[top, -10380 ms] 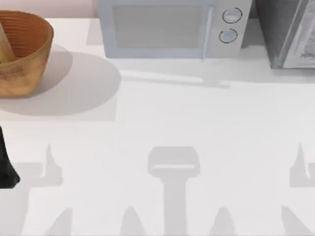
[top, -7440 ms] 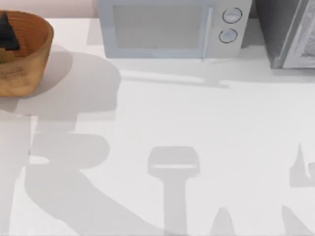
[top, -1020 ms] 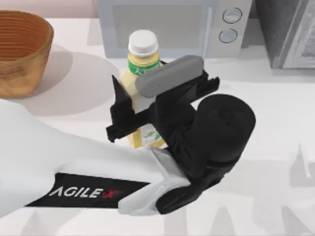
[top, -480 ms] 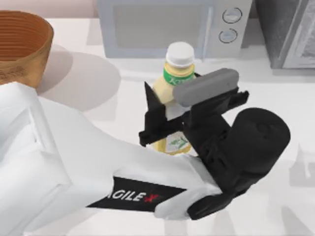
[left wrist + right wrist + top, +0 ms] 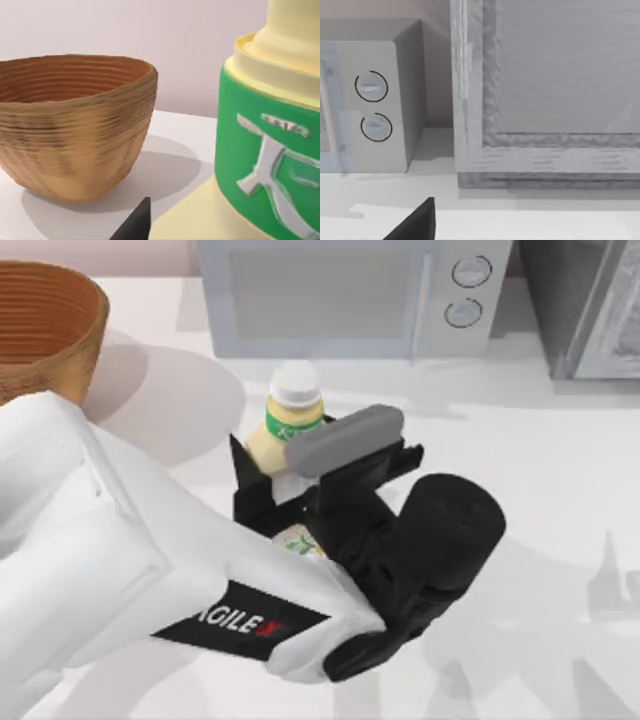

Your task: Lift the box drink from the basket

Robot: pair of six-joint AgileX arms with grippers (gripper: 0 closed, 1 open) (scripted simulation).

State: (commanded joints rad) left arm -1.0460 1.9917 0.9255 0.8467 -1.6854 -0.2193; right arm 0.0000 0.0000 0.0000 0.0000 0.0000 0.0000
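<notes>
The left arm (image 5: 120, 570) reaches in from the table's near left, and its gripper (image 5: 275, 502) grasps the drink (image 5: 285, 425) — pale yellow, white cap, green band — upright over the middle of the table, well clear of the basket (image 5: 50, 320). The basket sits at the far left corner, and the microwave (image 5: 350, 295) stands along the far edge behind the drink. The right gripper (image 5: 417, 222) is a dark tip at the bottom of its own wrist view — I cannot tell its state.
</notes>
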